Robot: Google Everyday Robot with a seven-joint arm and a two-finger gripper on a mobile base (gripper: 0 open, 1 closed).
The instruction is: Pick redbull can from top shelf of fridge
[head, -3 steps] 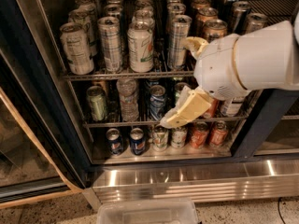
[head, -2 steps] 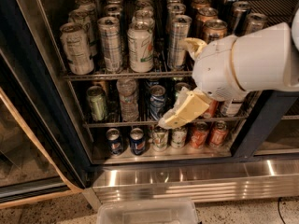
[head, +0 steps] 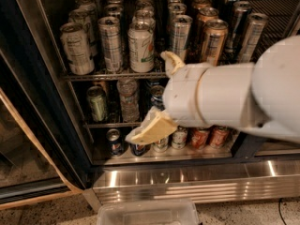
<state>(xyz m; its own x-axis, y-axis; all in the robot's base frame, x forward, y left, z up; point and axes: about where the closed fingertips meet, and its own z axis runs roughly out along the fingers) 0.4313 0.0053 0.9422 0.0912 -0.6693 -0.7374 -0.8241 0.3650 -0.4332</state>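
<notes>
The fridge stands open in front of me. Its top shelf, a chrome wire rack, holds rows of tall cans. Slim silver redbull cans with blue-grey panels stand at the front, one at the left middle and one further right, with a wider white can with a green-red logo between them. My gripper is open and empty. It hangs in front of the middle shelf, just below the top shelf's front rail. Its upper finger reaches the rail and its lower finger points down-left.
A wide white can with black text stands far left; copper cans and dark slim cans stand right. The middle shelf holds a green can and a bottle. Short cans stand below. A clear bin sits on the floor. The glass door is at left.
My arm has moved left and down and now fills more of the view. The gripper stays open and empty. The cans have not moved.
</notes>
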